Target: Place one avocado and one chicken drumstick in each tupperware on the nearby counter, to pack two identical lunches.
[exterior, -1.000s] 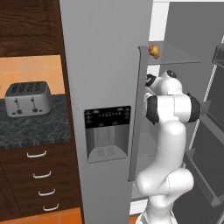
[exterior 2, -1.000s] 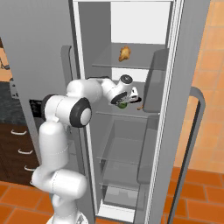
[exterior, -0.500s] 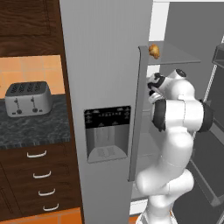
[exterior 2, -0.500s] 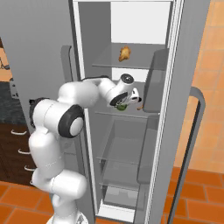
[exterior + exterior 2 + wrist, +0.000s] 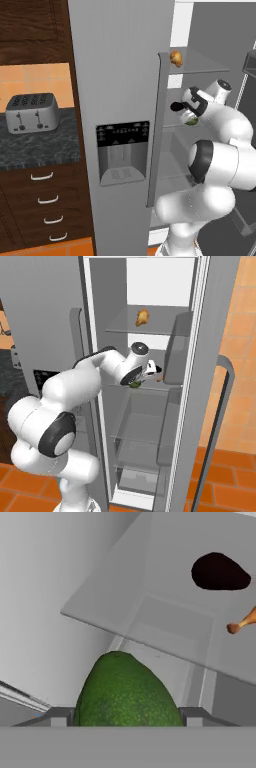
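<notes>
Two-finger gripper [image 5: 141,377] clamped on a green oval avocado [image 5: 127,694] inside the open grey fridge [image 5: 150,421], fingertips mostly hidden, orange chicken drumstick [image 5: 242,622] cut off at the edge

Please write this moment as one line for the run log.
phase: fetch from fridge | claw: shut on avocado | drumstick: on upper shelf | counter: toaster
</notes>
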Robot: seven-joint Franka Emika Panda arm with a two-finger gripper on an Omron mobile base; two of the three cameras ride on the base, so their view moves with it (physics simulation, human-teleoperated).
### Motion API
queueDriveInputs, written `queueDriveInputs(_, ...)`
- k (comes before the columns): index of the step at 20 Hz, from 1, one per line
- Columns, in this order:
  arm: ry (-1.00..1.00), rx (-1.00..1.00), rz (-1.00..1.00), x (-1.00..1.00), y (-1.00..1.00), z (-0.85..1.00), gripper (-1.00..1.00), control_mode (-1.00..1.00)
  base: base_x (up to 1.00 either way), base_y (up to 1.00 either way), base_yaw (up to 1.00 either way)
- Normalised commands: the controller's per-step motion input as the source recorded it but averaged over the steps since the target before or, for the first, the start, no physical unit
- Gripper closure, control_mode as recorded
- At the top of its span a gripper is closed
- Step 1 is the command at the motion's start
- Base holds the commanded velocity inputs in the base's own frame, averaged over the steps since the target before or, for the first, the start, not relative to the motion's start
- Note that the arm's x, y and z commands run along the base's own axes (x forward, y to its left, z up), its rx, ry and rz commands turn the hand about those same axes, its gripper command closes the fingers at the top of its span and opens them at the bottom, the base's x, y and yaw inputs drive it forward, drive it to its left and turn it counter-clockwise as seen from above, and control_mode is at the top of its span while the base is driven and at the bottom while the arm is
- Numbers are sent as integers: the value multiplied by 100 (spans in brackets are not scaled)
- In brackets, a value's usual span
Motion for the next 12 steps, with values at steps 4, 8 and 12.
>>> queueDriveInputs(4, 0, -1, -11, -100, 27, 6, 100, -100, 0, 0, 0)
queueDriveInputs(8, 0, -1, -13, -100, 34, 4, 100, -100, 0, 0, 0)
queueDriveInputs(12, 0, 0, -11, -100, 31, 24, 100, -100, 0, 0, 0)
